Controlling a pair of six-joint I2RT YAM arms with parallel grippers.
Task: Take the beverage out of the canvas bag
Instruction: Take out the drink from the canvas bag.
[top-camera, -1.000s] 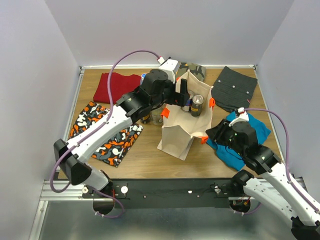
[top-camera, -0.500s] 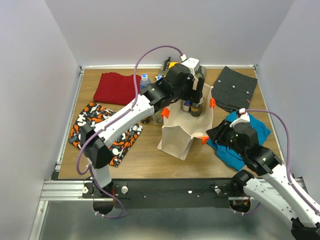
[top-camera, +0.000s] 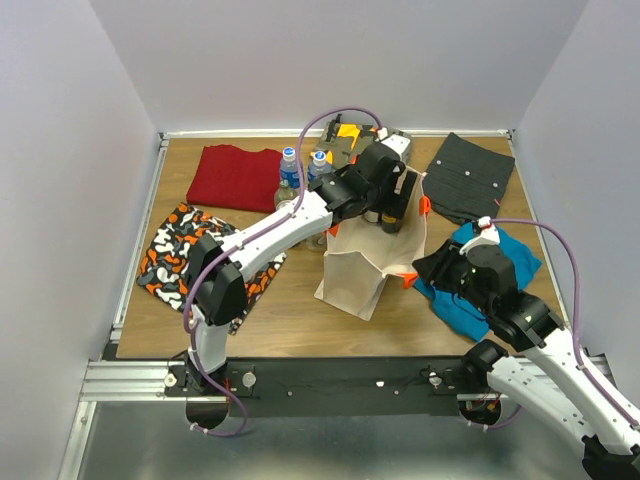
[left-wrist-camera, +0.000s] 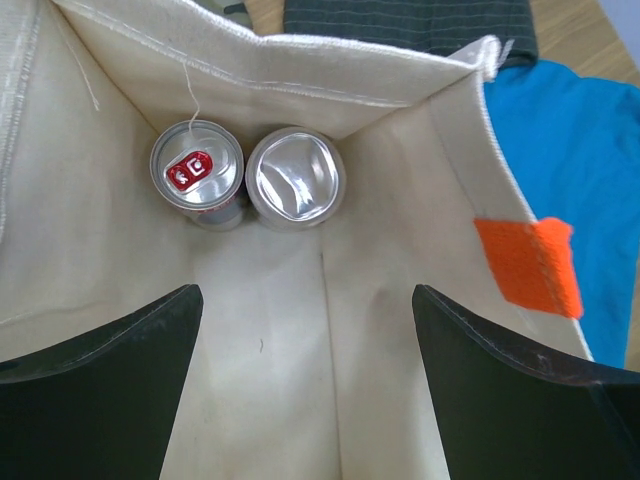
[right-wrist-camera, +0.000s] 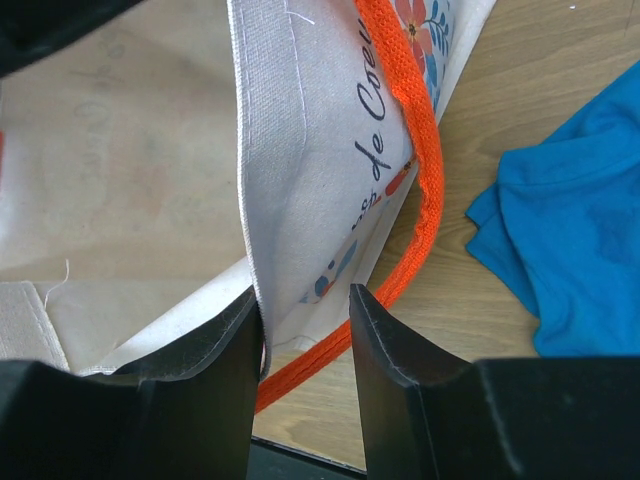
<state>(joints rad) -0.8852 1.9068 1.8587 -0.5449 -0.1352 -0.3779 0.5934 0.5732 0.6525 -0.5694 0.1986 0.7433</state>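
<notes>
- From the top camera, the canvas bag (top-camera: 352, 275) stands upright near the middle of the desk (top-camera: 300, 315), with its mouth open to above.
- The left arm reaches across, and the left claw (top-camera: 392, 208) hangs over the far part of the bag's mouth, pointing down into it.
- The right claw (top-camera: 420, 268) is at the right edge of the bag, beside an orange handle (top-camera: 409, 279).
- Around the bag lie a red cloth (top-camera: 235, 178), a patterned cloth (top-camera: 185, 262), a dark grey cloth (top-camera: 470, 178) and a blue cloth (top-camera: 495, 262). Two water bottles (top-camera: 289, 165) stand behind the left arm.
- The left wrist camera looks straight down into the bag. Two beverage cans stand at the bottom in the far corner, touching each other: a red-tab can (left-wrist-camera: 197, 172) and, to its right, a silver can (left-wrist-camera: 296, 178).
- The left claw's fingers (left-wrist-camera: 110, 390) are wide apart and hold nothing; both cans are well beyond them.
- In the right wrist camera, the right claw (right-wrist-camera: 305, 320) is part open around the bag's wall (right-wrist-camera: 300, 200), which passes between its two fingers (right-wrist-camera: 385, 360).
</notes>
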